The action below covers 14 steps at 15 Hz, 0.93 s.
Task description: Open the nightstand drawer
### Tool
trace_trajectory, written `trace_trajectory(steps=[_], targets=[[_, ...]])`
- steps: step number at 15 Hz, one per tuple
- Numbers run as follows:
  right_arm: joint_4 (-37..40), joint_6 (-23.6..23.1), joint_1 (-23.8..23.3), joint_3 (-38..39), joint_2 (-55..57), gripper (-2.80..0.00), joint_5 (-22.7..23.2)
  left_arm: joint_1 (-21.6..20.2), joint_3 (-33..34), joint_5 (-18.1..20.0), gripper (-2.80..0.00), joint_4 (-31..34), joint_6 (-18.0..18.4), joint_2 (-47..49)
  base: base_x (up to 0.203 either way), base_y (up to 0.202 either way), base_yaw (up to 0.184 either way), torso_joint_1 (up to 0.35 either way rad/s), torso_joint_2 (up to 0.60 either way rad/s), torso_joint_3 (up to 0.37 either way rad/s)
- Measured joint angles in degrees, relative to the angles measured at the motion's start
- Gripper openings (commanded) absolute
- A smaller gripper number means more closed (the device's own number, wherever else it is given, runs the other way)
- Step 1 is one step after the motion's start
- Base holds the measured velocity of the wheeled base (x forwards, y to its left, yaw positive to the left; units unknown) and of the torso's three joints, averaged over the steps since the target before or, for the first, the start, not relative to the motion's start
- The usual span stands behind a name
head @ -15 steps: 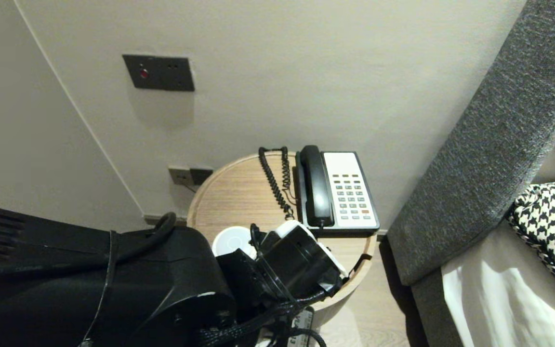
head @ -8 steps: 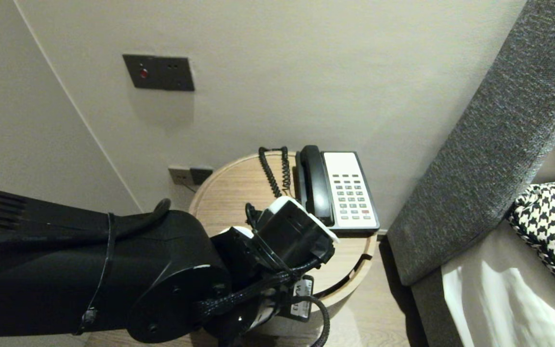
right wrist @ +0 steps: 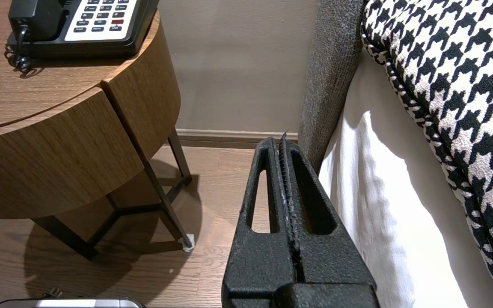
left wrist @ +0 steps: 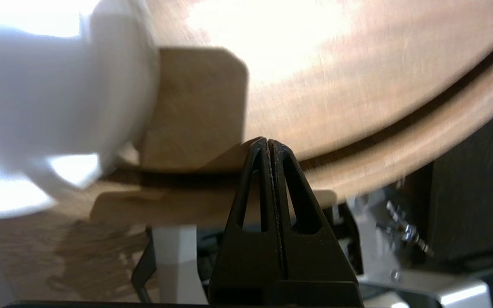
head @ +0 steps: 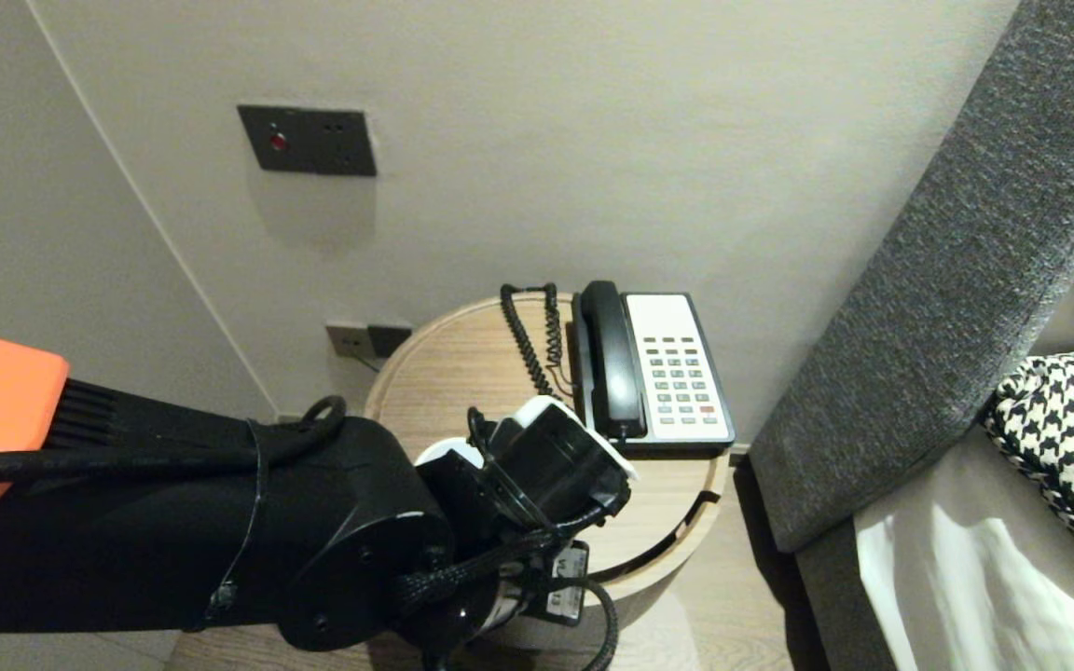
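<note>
Our left gripper (left wrist: pixel 268 143) hangs over the near edge of the round wooden bedside table (head: pixel 462 373), its two black fingers pressed flat together with nothing between them. The nearest thing to it is a white cup (left wrist: pixel 54 107), which stands on the tabletop close beside the fingertips without touching them. In the head view our own left arm covers nearly all of the cup. A shadow with rounded corners (left wrist: pixel 195 107) lies on the tabletop between cup and fingertips. At the back of the table, by the wall, sits a black and white desk telephone (head: pixel 654 368) with its handset on the cradle and its coiled cord (head: pixel 532 345) lying to the left of it. Our right gripper (right wrist: pixel 281 141) is parked low over the wooden floor, between the table and the bed with the houndstooth pillow (right wrist: pixel 443 85). Its fingers are likewise closed tight and hold nothing.
</note>
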<state>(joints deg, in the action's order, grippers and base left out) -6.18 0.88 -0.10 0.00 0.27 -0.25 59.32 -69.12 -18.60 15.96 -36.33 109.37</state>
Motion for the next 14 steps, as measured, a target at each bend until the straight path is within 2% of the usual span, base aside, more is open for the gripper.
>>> trace_trajectory(steps=[14], targets=[[-0.01, 0.0, 0.0, 0.0, 0.0, -2.8, -0.02, 4.3, 10.39, 0.76, -2.8, -0.73, -0.19, -4.68, 0.0, 0.0, 0.0, 0.0, 0.0, 0.0]])
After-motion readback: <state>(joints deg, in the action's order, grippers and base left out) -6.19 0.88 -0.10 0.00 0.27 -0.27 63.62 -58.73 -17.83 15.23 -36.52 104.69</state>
